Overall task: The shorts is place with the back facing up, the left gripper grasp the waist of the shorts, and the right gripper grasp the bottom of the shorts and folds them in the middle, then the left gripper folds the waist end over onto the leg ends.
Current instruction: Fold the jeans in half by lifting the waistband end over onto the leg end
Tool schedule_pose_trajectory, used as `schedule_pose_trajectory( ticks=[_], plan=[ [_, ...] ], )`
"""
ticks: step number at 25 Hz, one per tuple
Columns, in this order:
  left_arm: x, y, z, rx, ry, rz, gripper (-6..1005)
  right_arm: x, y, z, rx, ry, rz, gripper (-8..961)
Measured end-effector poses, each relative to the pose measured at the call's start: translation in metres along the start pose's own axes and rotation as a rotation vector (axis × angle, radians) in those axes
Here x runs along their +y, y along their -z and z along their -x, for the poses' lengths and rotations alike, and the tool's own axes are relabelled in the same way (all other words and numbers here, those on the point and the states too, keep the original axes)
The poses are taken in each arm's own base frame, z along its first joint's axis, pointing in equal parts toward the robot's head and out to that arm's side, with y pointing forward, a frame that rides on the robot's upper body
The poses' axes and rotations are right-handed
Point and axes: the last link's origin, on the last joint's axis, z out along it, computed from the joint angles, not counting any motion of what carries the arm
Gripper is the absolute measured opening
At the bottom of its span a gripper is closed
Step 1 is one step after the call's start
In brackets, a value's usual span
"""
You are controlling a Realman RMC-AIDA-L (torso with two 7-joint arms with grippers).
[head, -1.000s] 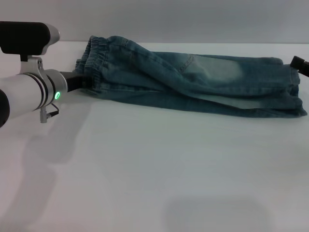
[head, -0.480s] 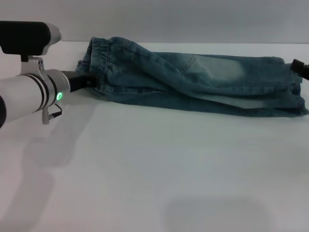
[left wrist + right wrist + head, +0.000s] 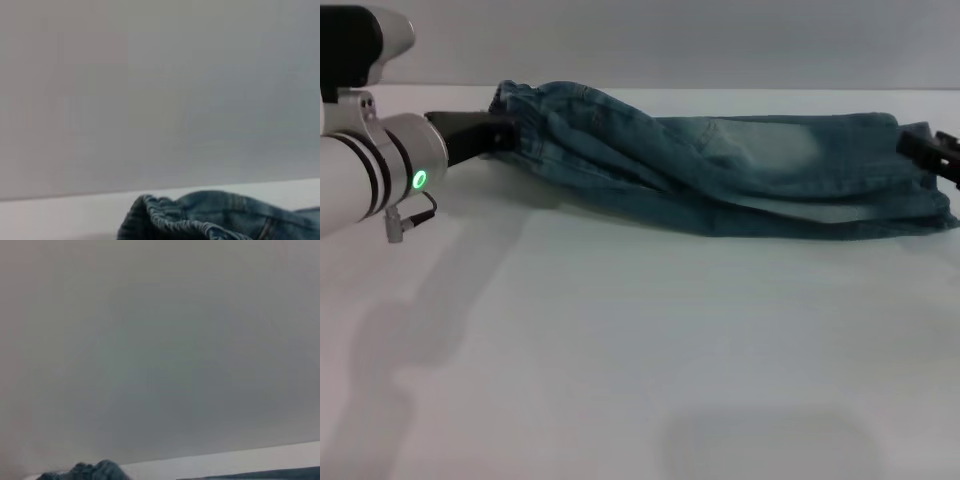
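Denim shorts point(image 3: 740, 175) lie folded lengthwise into a long narrow strip across the far part of the white table point(image 3: 620, 350), running from the robot's left to its right. The cloth is faded blue, palest in a worn patch near the middle of the upper layer, darker along the lower folded edge, with diagonal creases falling away from the gathered end. The waist of the shorts point(image 3: 525, 110) is at the left end, its ruffled elastic band bunched and lifted a little off the table. The left gripper point(image 3: 500, 130), black on a silver-white arm with a green light, reaches in from the left and has its fingers clamped on that waistband. In the left wrist view the puckered band point(image 3: 175, 220) shows at the lower edge, with a pale wall behind. The bottom of the shorts point(image 3: 920, 170) lies at the right end, flat on the table. The right gripper point(image 3: 932, 150) shows only as a black tip at the right edge, touching the leg hems; whether its fingers are closed on them cannot be told. The right wrist view shows a small bunch of denim point(image 3: 85, 472) low down.

The table is plain, smooth and white, with soft shadows under the left arm. Behind it stands a plain grey wall point(image 3: 670, 40).
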Motion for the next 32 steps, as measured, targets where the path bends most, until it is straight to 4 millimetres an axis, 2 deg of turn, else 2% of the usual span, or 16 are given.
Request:
schedule_pose_trajectory(
  ticks=[5, 13, 20, 26, 29, 32],
  plan=[
    [0.006, 0.011, -0.009, 0.024, -0.012, 0.019, 26, 0.013, -0.018, -0.005, 0.046, 0.024, 0.062, 665],
    [0.008, 0.020, -0.012, 0.030, -0.023, 0.024, 26, 0.042, -0.063, -0.022, 0.182, 0.154, 0.148, 629],
    [0.010, 0.027, -0.018, 0.047, -0.028, 0.030, 26, 0.051, -0.088, -0.042, 0.270, 0.171, 0.148, 598],
    [0.010, 0.033, -0.023, 0.060, -0.033, 0.033, 26, 0.053, -0.098, -0.051, 0.304, 0.154, 0.146, 358],
    [0.010, 0.033, -0.022, 0.053, -0.036, 0.033, 26, 0.051, -0.100, -0.048, 0.296, 0.158, 0.128, 153],
    [0.011, 0.033, -0.022, 0.050, -0.043, 0.036, 26, 0.047, -0.104, -0.040, 0.279, 0.173, 0.097, 60]
  ],
)
